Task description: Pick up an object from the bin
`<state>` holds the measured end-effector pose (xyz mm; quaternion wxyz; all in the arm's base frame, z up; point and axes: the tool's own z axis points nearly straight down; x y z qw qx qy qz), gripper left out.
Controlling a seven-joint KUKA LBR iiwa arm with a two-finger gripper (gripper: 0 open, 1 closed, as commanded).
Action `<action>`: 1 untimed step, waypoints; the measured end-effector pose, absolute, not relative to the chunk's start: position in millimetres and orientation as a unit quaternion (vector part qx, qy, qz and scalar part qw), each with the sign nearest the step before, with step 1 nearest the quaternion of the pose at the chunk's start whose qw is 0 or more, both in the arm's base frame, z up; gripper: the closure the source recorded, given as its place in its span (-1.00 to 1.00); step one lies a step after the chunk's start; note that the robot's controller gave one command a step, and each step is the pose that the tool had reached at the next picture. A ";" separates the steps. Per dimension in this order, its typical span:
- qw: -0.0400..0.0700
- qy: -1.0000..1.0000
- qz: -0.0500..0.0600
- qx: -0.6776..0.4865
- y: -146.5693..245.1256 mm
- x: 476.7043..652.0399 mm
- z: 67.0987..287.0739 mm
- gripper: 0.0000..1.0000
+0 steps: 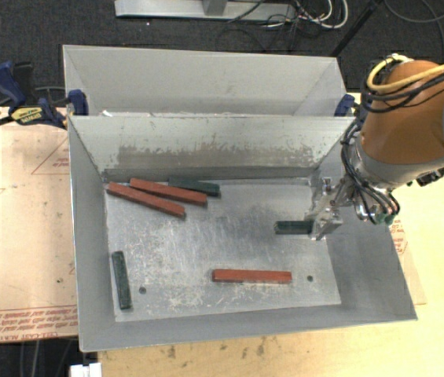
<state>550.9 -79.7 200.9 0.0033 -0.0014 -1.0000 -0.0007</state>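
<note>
Green stick (291, 227) beside hand (319, 223), near bin's right wall (367, 267); bare floor (241, 230) leftward.

Bare grey floor opens to the left of and above the lone red bar (251, 276) near the front wall of the bin (206, 144), clear up to the foot of the back slope. Above and right of that bar, the gripper (320, 225) and a short dark green block (291, 227) just beside it crowd the right wall. Far left of it, a dark green bar (120, 280) lines the left wall; up-left, a pair of red bars (168, 192) and a green strip (196, 186) block the back corner.
</note>
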 end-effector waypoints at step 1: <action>-0.001 -1.000 0.000 0.000 -79.2 552.6 205.1 1.00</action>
